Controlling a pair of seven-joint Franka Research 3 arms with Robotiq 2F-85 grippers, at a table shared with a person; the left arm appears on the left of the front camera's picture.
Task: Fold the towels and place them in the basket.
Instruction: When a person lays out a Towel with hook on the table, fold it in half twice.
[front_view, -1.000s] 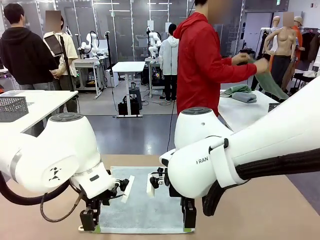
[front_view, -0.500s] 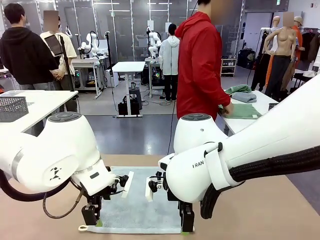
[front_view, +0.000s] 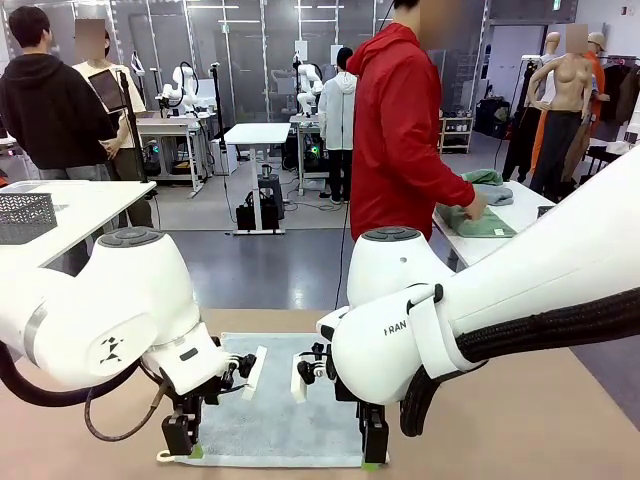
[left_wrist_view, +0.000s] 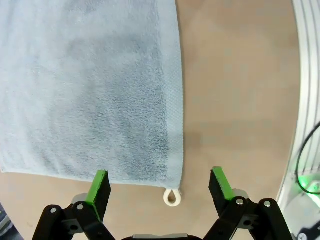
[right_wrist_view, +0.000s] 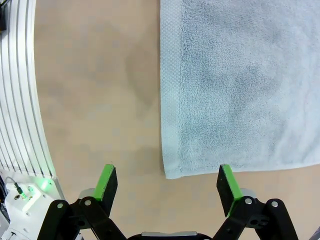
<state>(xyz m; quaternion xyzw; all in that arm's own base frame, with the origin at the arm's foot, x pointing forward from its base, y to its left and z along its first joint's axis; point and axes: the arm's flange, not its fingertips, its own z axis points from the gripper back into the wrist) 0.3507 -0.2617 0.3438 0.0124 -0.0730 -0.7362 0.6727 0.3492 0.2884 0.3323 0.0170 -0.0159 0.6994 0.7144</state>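
Note:
A pale grey-blue towel (front_view: 272, 402) lies flat on the brown table between my two arms. My left gripper (front_view: 181, 443) stands open over the towel's near left corner. In the left wrist view that corner (left_wrist_view: 150, 150) and its small white loop (left_wrist_view: 173, 197) lie between the left gripper's (left_wrist_view: 160, 184) green pads (left_wrist_view: 100, 185). My right gripper (front_view: 372, 452) is open over the near right corner; the towel's corner (right_wrist_view: 172, 167) sits between the right gripper's (right_wrist_view: 167, 184) pads (right_wrist_view: 227, 187). A green towel (front_view: 480, 223) lies on a side table under the person's hand. The basket (front_view: 25, 216) stands on a white table at far left.
The person in red (front_view: 400, 130) stands at the far side, turned toward the side table (front_view: 480, 245) on the right, where other folded towels (front_view: 488, 190) lie. Bare brown tabletop (front_view: 540, 420) stretches to both sides of the towel. White ribbed parts of my arms show at the edges of the wrist views.
Both grippers have stayed over the towel's near corners, still open. The person has laid the green towel down on the side table and is smoothing it.

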